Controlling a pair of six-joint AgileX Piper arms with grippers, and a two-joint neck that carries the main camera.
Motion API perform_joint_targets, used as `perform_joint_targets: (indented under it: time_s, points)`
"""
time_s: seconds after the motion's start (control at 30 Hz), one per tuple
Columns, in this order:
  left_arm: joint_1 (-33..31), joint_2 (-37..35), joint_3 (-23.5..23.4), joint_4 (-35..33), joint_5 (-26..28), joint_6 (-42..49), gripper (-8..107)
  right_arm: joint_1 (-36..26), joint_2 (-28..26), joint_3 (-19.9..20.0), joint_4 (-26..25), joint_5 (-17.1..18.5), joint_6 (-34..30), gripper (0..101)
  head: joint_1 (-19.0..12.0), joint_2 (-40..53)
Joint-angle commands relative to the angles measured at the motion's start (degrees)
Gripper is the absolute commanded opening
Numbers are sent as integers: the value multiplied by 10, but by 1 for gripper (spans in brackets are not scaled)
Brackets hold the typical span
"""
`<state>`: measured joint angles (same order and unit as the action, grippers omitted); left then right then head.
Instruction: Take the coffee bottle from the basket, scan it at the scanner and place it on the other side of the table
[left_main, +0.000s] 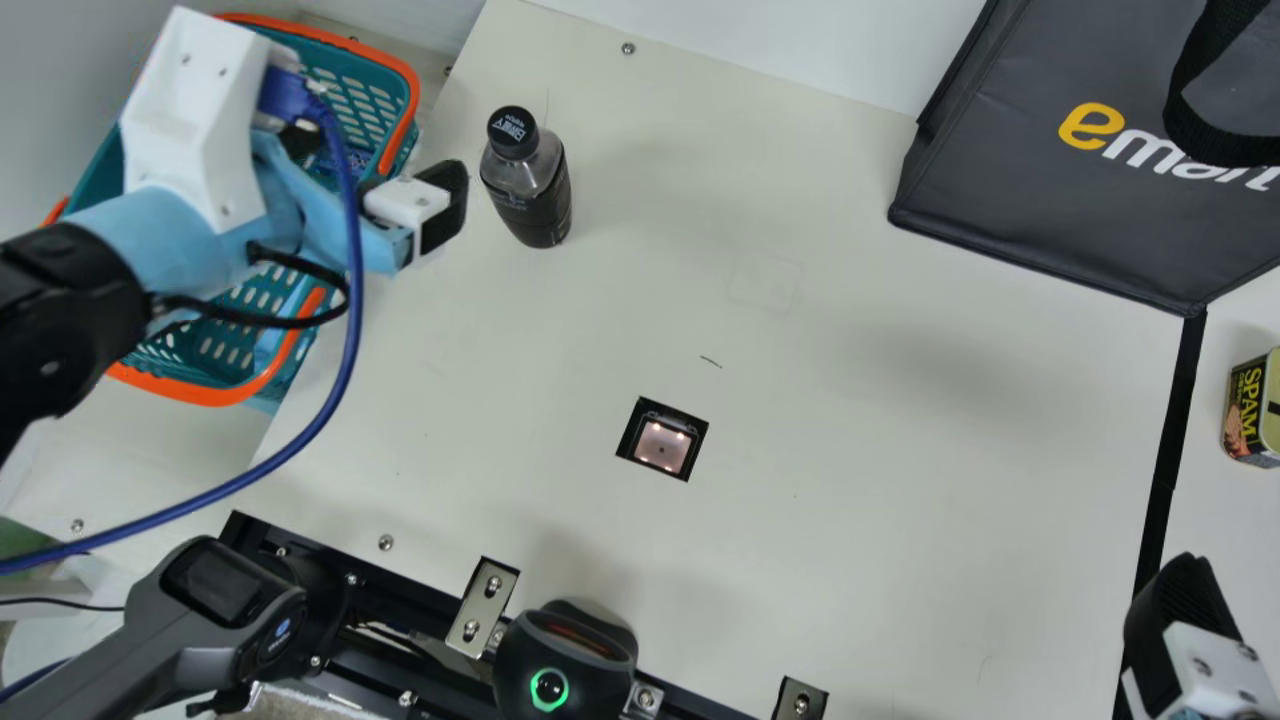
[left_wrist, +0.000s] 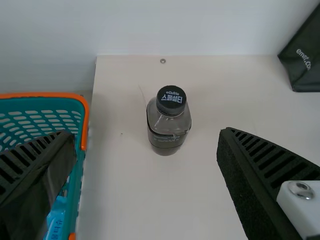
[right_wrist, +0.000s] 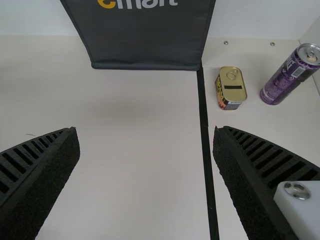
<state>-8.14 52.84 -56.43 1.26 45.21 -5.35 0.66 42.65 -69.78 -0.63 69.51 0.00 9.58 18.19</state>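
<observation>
Right, coffee bottle's upright on the counter, outside the basket; both pincers released.
Clear-shouldered, black-capped coffee bottle (left_main: 526, 185) stands on the flat cream counter (left_main: 900, 400), near the teal plastic basket with orange rim and handles (left_main: 395, 60). Left pincer (left_main: 380, 162): black ribbed fingers wide apart, one over the basket side; left wrist view has the bottle ahead, framed between them. Right pincer (left_main: 1185, 620): at the main view's lower right corner, fingers also spread. Square black-framed scanner window (left_main: 662, 445) is lit, set in the counter, well apart from the bottle. Dark grey fabric bag (left_main: 1060, 200) is at the far side. Past the black tape strip (left_main: 1168, 460): yellow-and-black rectangular tin (left_main: 1246, 410) and, just beside it, tall purple cylindrical can (right_wrist: 290, 75).
</observation>
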Motion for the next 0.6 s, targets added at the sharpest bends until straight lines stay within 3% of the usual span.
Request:
perform_joint_targets:
  time_s: [0.0, 0.43, 0.57]
  points:
    - [2, -14, 2, 5, 5, 0, 90, 0, 0, 0, 0, 0, 0, 95, -17, -24]
    - [-3, -30, 3, 13, 30, -11, 90, 0, 0, 0, 0, 0, 0, 95, -17, -198]
    - [-8, -23, 5, 16, 26, -12, 90, 0, 0, 0, 0, 0, 0, 95, -17, -198]
